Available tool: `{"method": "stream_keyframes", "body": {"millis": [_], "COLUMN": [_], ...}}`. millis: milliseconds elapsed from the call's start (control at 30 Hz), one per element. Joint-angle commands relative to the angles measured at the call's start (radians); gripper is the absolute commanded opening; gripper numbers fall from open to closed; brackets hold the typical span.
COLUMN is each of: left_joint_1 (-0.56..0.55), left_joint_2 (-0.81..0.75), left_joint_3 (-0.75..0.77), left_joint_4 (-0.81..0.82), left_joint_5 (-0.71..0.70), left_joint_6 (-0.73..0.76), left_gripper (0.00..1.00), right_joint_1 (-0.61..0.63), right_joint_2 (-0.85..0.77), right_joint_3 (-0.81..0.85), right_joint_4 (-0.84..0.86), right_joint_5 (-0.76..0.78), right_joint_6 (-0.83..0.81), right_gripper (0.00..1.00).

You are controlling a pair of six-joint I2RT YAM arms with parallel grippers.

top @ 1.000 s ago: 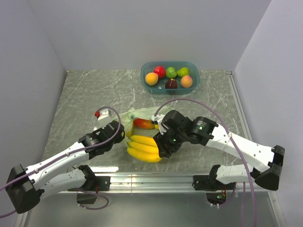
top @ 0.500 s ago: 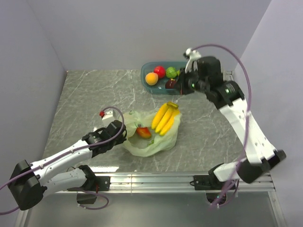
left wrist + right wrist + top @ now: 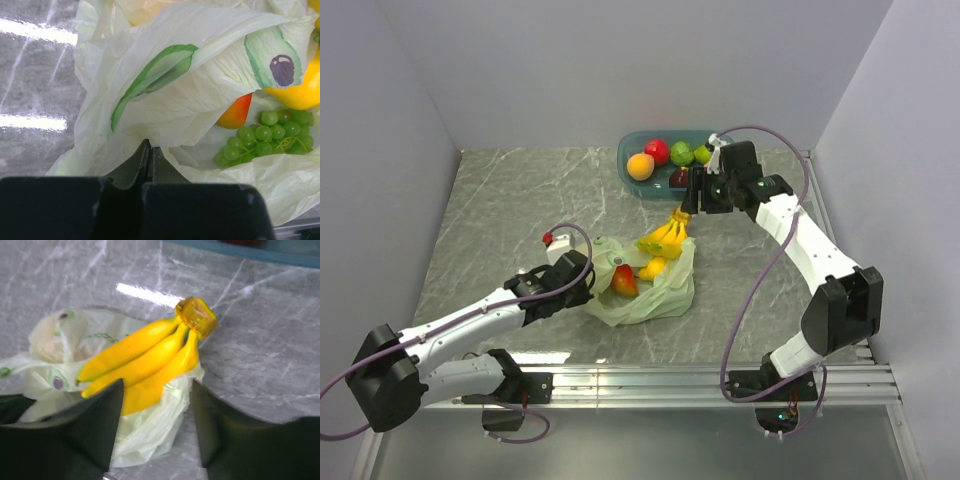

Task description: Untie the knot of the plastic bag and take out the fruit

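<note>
The pale green plastic bag [image 3: 645,298] lies open at the table's middle; no knot shows. The yellow banana bunch [image 3: 663,237] lies on its far edge. A red-orange mango [image 3: 624,281] and a yellow fruit [image 3: 653,268] lie inside. My left gripper [image 3: 594,284] is shut on the bag's left edge; its wrist view shows the jaws [image 3: 149,145] pinching plastic, with the green grapes [image 3: 265,137] and mango [image 3: 235,112] beyond. My right gripper [image 3: 690,205] is open just above the banana stem; its wrist view shows the bananas [image 3: 145,365] and the bag [image 3: 150,432] between its spread fingers.
A teal bowl [image 3: 625,150] at the back holds several fruits, among them a red apple [image 3: 657,151] and a dark purple fruit [image 3: 678,178]. The right arm reaches across the bowl's near right corner. Walls close the left, back and right sides.
The right arm left the table's front, swung up to the bowl, then came down over the banana stem. The bananas went from in front of the bag to its far edge.
</note>
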Motion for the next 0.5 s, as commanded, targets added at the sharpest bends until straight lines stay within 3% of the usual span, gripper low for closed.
{"method": "stream_keyframes", "body": {"millis": [0, 233, 467], "left_joint_1": [0.003, 0.002, 0.003], "left_joint_2": [0.013, -0.01, -0.036], "left_joint_3": [0.018, -0.004, -0.021], "left_joint_4": [0.009, 0.02, 0.014], "left_joint_5": [0.041, 0.052, 0.053], "left_joint_6": [0.022, 0.026, 0.016], "left_gripper": [0.0, 0.0, 0.0], "right_joint_1": [-0.024, -0.028, -0.052], "right_joint_2": [-0.038, 0.066, 0.302], "right_joint_3": [-0.058, -0.2, -0.167], "right_joint_4": [0.136, 0.417, 0.595], "right_joint_5": [0.014, -0.009, -0.139], "right_joint_6": [0.037, 0.174, 0.157], "right_gripper": [0.71, 0.87, 0.92]}}
